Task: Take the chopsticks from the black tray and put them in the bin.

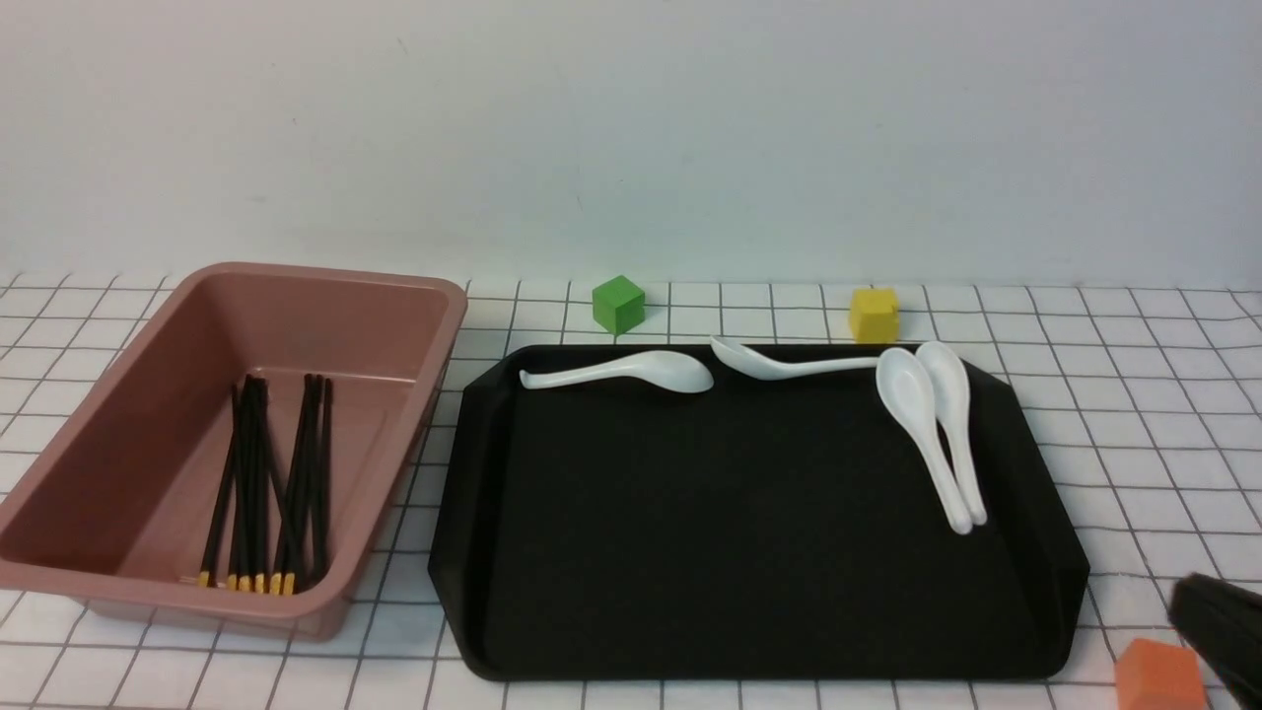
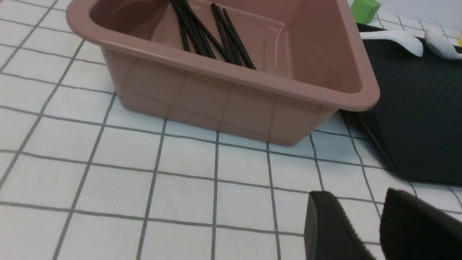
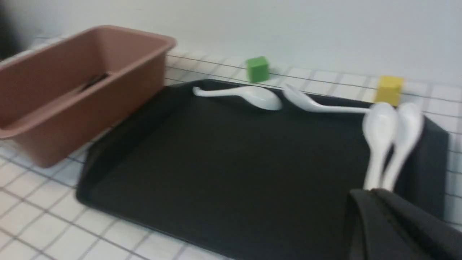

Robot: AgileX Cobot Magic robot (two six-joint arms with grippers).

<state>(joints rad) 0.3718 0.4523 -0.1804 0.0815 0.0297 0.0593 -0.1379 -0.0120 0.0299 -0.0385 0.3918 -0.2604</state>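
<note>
Several black chopsticks (image 1: pixel 266 483) with yellow ends lie in the pink bin (image 1: pixel 325 276) at the left. They also show in the left wrist view as chopsticks (image 2: pixel 213 36) inside the bin (image 2: pixel 231 72). The black tray (image 1: pixel 739 552) holds only white spoons. My left gripper (image 2: pixel 355 195) is open and empty over the checked cloth in front of the bin. My right gripper (image 3: pixel 364 191) is shut with nothing in it, at the tray's near right corner (image 1: pixel 1218 616).
Several white spoons lie along the tray's far edge and right side (image 1: pixel 631 373) (image 1: pixel 932 434). A green cube (image 1: pixel 618 304) and a yellow cube (image 1: pixel 874 314) stand behind the tray. An orange cube (image 1: pixel 1159 675) sits at the near right, beside my right gripper.
</note>
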